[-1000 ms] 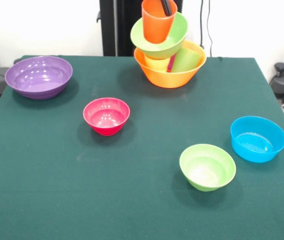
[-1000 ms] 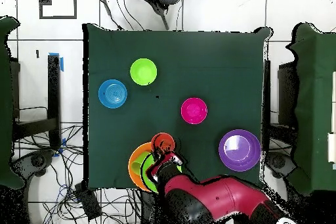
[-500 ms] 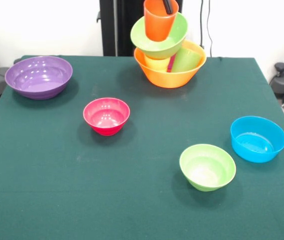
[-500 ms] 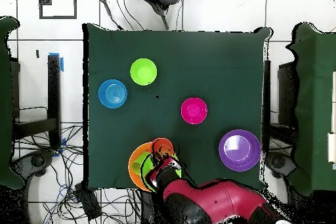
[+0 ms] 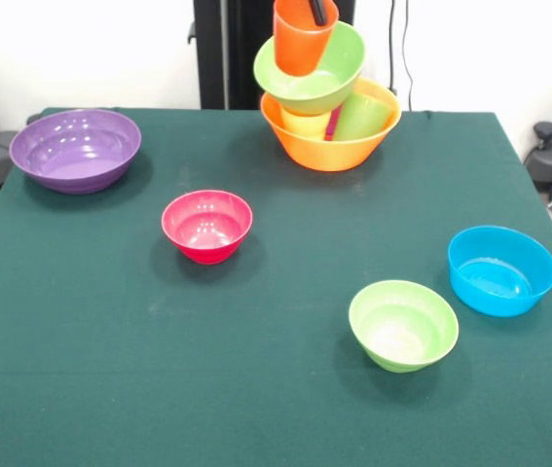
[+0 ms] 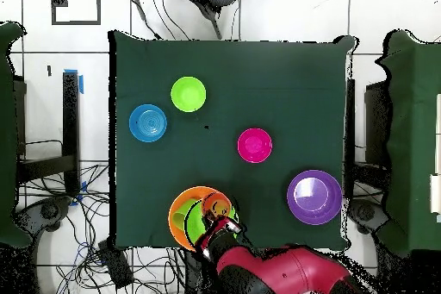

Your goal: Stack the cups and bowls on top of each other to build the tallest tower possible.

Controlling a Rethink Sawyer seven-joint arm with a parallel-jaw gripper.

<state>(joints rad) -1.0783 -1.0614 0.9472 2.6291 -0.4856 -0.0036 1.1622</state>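
The tower stands at the table's far edge. Its base is the large orange bowl point(image 5: 329, 146), which holds a yellow cup point(image 5: 305, 123) and a light green cup point(image 5: 361, 117). The large light-green bowl point(image 5: 316, 80) rests tilted on them. My gripper point(image 5: 316, 10) comes down from above with one black finger inside the orange-red cup point(image 5: 298, 47). It holds that cup tilted in the green bowl. In the overhead view the gripper point(image 6: 220, 230) is over the orange bowl point(image 6: 185, 219). The purple-magenta cup is hidden.
The wide purple bowl point(image 5: 76, 149) sits far left, the pink-red bowl point(image 5: 207, 225) left of centre, the small light-green bowl point(image 5: 403, 324) near right and the blue bowl point(image 5: 501, 269) beside it. All stand upright and apart on the green table point(image 5: 256, 389).
The orange-red cup has moved back slightly and tipped to the left in the green bowl. In the overhead view the arm has drawn back toward the base. The other bowls have not moved.
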